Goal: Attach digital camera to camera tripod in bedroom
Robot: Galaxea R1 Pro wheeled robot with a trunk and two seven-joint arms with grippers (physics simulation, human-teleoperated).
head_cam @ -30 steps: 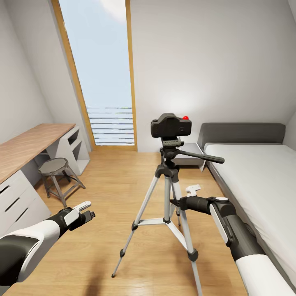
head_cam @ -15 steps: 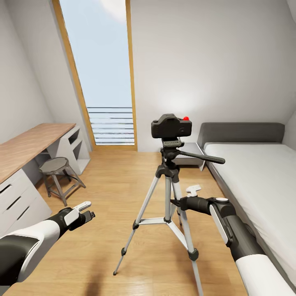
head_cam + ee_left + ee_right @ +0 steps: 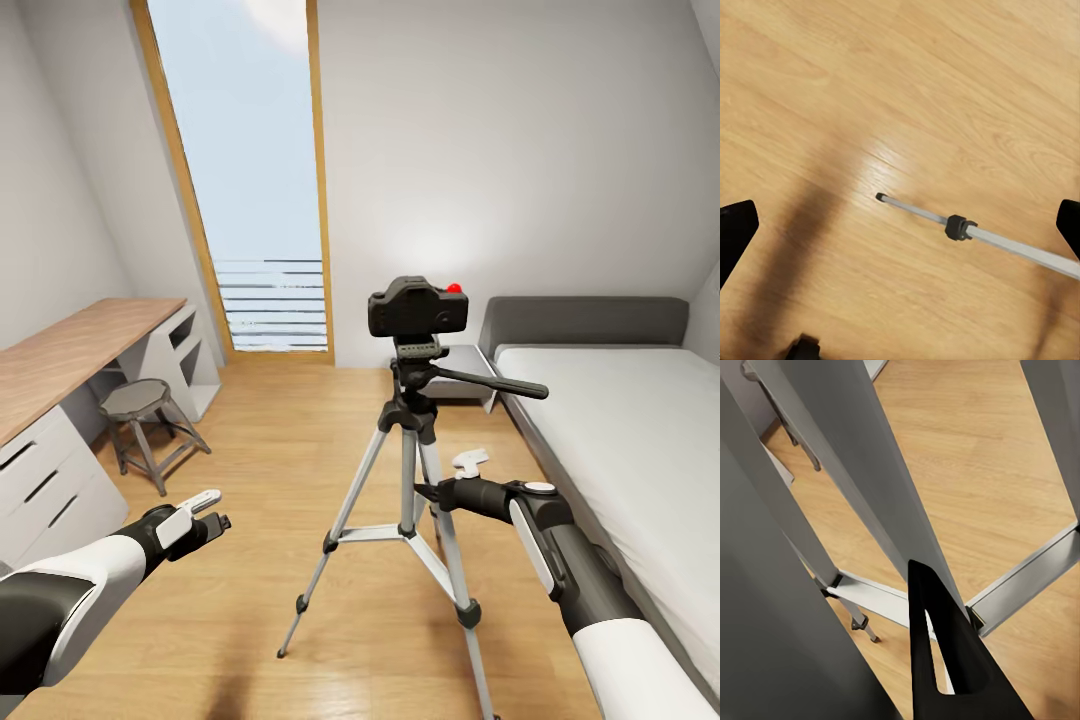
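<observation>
The digital camera (image 3: 417,306) sat on the camera tripod (image 3: 405,480) head, center frame, so mounting looked done to us. Our right gripper (image 3: 455,478) hung by a leg, jaws we couldn't tell; our left gripper (image 3: 207,510), lower left, was spread wide, holding nothing, probably just clear.

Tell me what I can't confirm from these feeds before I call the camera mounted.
- The joint between the digital camera and the camera tripod head: too small in the head view to show whether it is locked.
- Right gripper: in the head view its dark fingertips show in front of a tripod leg; the right wrist view is crowded by legs, so open or shut is unclear.
- The tripod's nearest foot: cut off by the head view's bottom edge.
</observation>
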